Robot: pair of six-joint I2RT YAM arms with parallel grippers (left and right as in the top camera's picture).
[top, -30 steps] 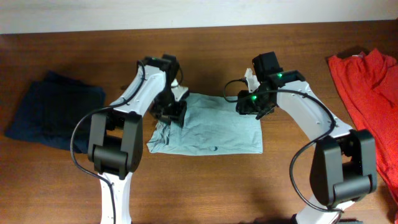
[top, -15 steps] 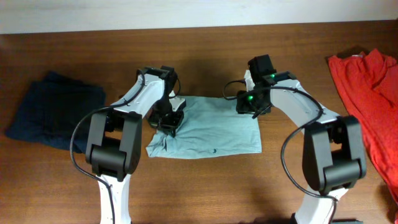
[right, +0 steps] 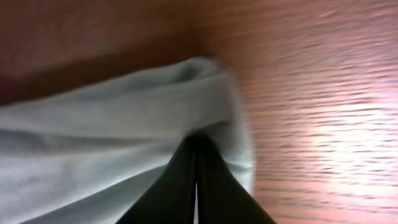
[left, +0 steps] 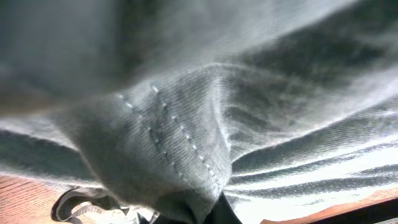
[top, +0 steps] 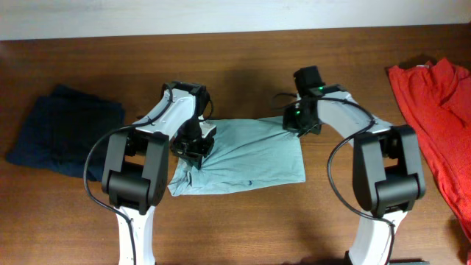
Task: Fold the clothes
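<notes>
1. The clothes (top: pixel 246 158) lie flat on the table (top: pixel 243 221) between both arms (pale, wrinkled cloth).
2. The left gripper (top: pixel 193 147) is clamped on their left edge, with cloth bunched at its tips.
3. The right gripper (top: pixel 298 124) pinches the far right corner, jaws together on the cloth.

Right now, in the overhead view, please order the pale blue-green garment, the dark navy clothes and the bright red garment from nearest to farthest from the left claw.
1. Pale blue-green garment: centre, pinched in the left claw.
2. Dark navy clothes: table's left side.
3. Bright red garment: far right.
</notes>
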